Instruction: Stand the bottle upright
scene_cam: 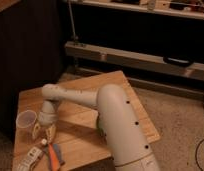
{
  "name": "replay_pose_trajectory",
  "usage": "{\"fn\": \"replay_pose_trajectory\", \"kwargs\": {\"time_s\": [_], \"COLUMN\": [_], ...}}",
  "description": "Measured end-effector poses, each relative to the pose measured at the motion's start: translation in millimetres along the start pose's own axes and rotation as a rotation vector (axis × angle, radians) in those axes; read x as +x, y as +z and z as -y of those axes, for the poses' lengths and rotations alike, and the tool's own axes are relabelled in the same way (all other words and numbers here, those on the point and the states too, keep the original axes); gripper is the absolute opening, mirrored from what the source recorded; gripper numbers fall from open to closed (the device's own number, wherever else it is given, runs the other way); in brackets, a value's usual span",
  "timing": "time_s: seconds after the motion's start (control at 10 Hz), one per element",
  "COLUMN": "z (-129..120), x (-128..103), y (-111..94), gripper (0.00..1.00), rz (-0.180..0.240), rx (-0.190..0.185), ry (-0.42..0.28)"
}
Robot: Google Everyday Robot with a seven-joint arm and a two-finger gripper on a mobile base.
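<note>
The bottle (32, 156) is a small whitish plastic one, lying on its side at the front left corner of the wooden table (90, 95). My gripper (43, 131) points down just above and behind it, right of a translucent plastic cup (26, 120). Its pale fingers (50, 133) stand apart with nothing between them, and they are not touching the bottle. My white arm (115, 120) reaches in from the lower right and covers much of the table's front.
A flat orange-and-grey item (56, 155) lies just right of the bottle. A sliver of something green (97, 123) shows behind my arm. The table's left and front edges are close to the bottle. Dark shelving and a metal rail (135, 59) stand behind the table.
</note>
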Motion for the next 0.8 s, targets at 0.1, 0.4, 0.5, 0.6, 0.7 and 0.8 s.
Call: {"fn": "replay_pose_trajectory", "kwargs": {"time_s": [0.1, 0.4, 0.5, 0.6, 0.7, 0.8], "z": [-1.7, -7.8, -9.4, -11.2, -11.5, -11.9], "x": [-1.5, -4.5, -4.6, -3.9, -3.6, -2.5], "y": [-1.5, -3.8, -3.8, -2.5, -1.6, -0.8], "gripper": [0.57, 0.57, 0.57, 0.57, 0.57, 0.57], "rz": [0.005, 0.017, 0.02, 0.025, 0.026, 0.025], "rx": [0.004, 0.01, 0.01, 0.008, 0.006, 0.006], "ry": [0.004, 0.018, 0.022, 0.028, 0.028, 0.03]}}
